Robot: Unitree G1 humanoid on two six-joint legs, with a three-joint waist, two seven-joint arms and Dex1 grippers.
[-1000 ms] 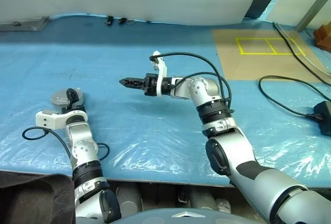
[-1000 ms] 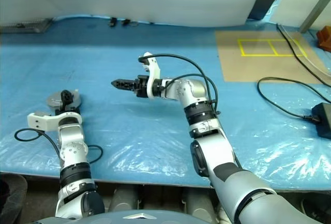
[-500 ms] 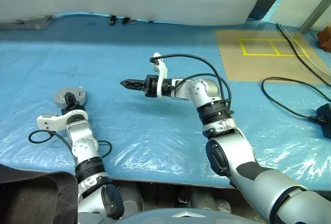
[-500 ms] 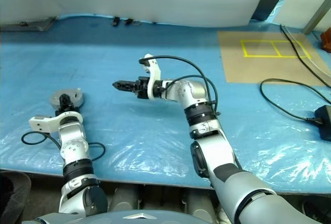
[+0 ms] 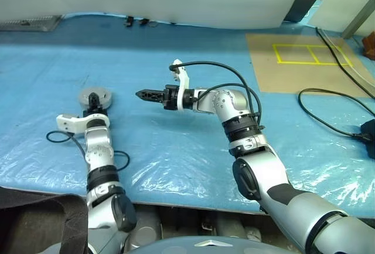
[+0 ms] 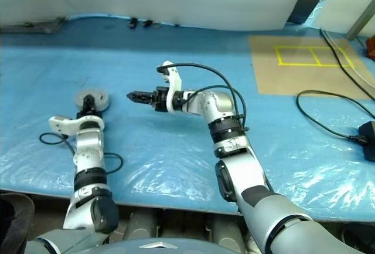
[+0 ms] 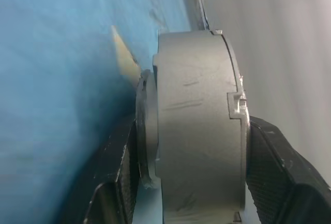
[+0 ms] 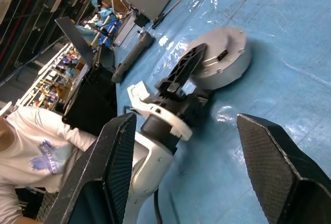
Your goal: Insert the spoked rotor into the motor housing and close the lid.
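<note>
Clearly the left gripper (image 5: 94, 104) is clamped on the round grey metal drum, the motor housing: in the left wrist view one black finger (image 7: 121, 177) presses one flat face and the other finger presses the opposite face, so the drum stands edge-on between them, filling the gap. In the head views this grip sits at the left middle of the frame, the housing (image 6: 91, 98) showing just beyond the fingertips, low over the blue plastic sheet (image 5: 176, 154); whether it touches the sheet I cannot tell. The right gripper (image 6: 133, 96) hovers near frame centre, pointing toward the left, with nothing between its fingers; the right wrist view shows its two black fingers (image 8: 111, 167) standing well apart, the housing (image 8: 227, 56) visible between them in the distance.
</note>
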